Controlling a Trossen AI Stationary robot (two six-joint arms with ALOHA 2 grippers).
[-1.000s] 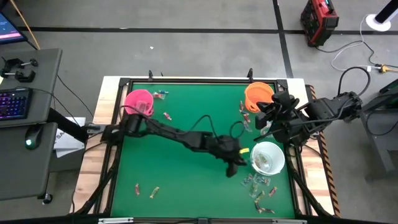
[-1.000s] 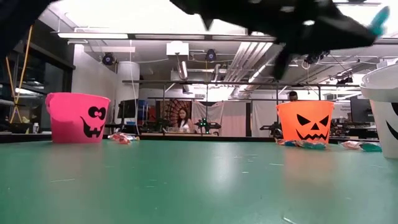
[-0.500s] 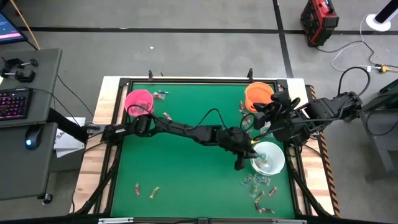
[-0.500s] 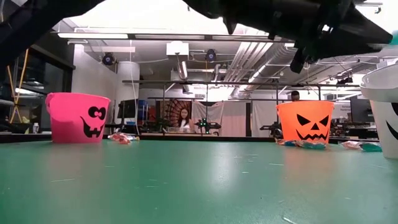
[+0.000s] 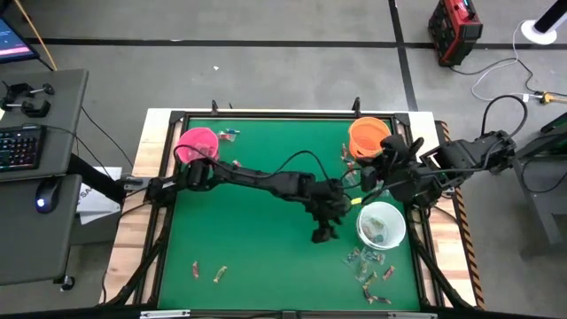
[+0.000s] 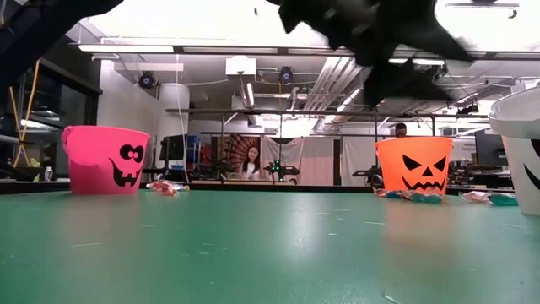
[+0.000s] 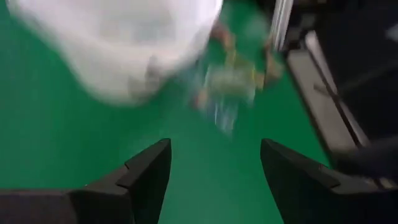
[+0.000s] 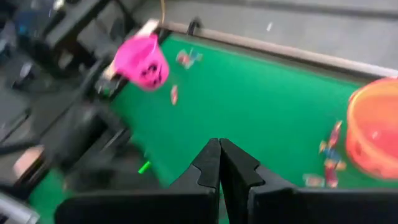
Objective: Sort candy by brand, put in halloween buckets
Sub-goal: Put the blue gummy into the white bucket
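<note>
Three halloween buckets stand on the green table: pink [image 5: 198, 143] far left, orange [image 5: 368, 136] far right, white [image 5: 382, 223] near right with candy inside. Loose candy lies in a pile [image 5: 368, 268] in front of the white bucket, and more by the pink bucket [image 5: 232, 135], by the orange bucket [image 5: 347, 161] and near the front left [image 5: 209, 271]. My left gripper [image 5: 323, 232] hangs just left of the white bucket, above the table, open with nothing between its fingers [image 7: 214, 180]. My right gripper [image 8: 219, 163] is shut and empty, raised between the orange and white buckets [image 5: 370, 182].
A raised dark frame [image 5: 266, 113] runs around the green table. Open green surface lies in the middle and near left [image 5: 248, 239]. Beyond the table's far edge the low view shows a room with a person [image 6: 249, 160] far off.
My left gripper has swung toward the white bucket's rim, then drawn back a little to the table's left. Its wrist has tipped and rolled, and its fingers have opened from shut. The buckets and loose candy have stayed in place.
</note>
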